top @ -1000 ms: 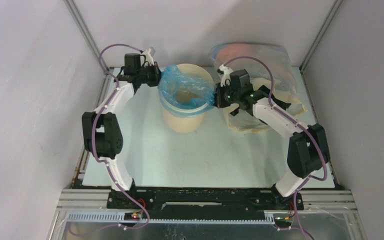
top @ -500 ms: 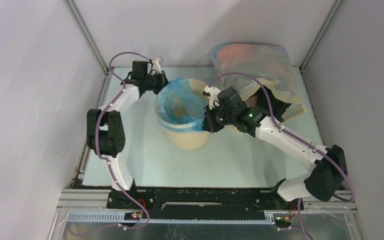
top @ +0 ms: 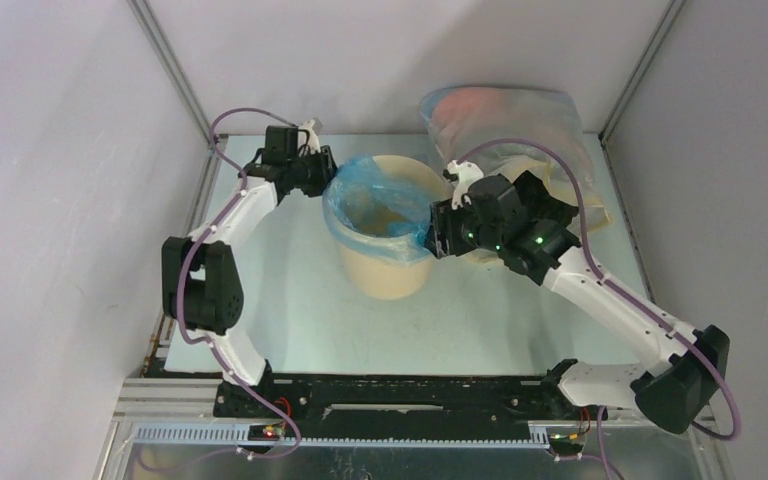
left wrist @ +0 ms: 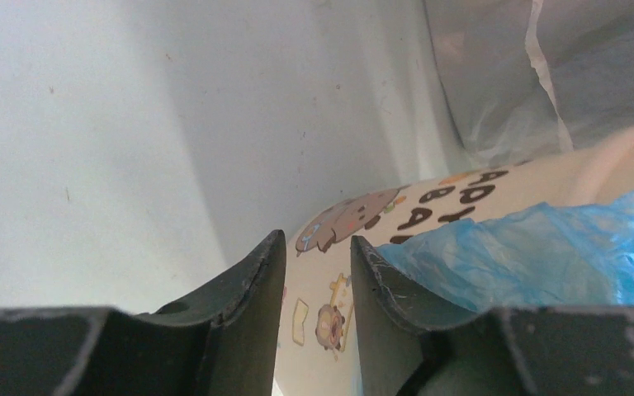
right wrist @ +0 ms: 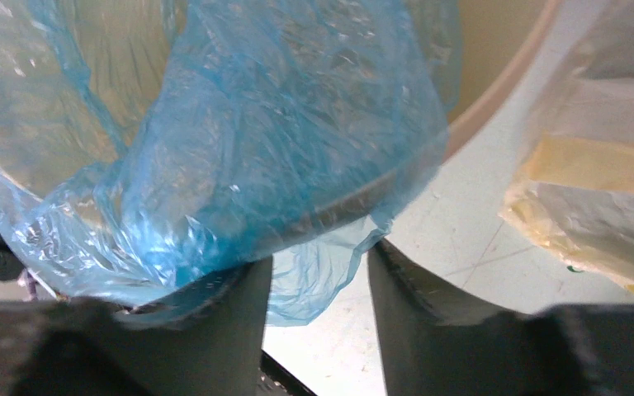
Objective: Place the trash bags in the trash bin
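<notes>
Currently the bin [top: 385, 275] stands upright on the surface [top: 290, 300], toward the far middle, mouth up. The bag [top: 345, 195] sits in the bin's mouth. Its blue film lines the inside and folds outward over the rim on the left and near sides, while the far right part of the rim shows bare. The film is crinkled and slack, not drawn tight.

Left claw [top: 328, 178]: positioned at the far left of the rim, touching or just beside the film there. In the left wrist view its fingers [left wrist: 252, 289] stand a narrow gap apart. Only the bin's outer wall, printed with cartoon figures and letters, shows through that gap, and the claw holds nothing. The film's edge rests against the outer side of one finger.

Right claw [top: 430, 230]: positioned at the right of the rim, at rim height by the film there. In the right wrist view its fingers [right wrist: 413, 313] stand partly apart. A loose flap of film hangs into the gap and drapes across one finger. The surface shows through the gap below the flap, so the film is not pinched.

Sack [top: 510, 120]: cloudy plastic, slumped at the far right of the surface, just beside the bin and behind the right claw.
</notes>
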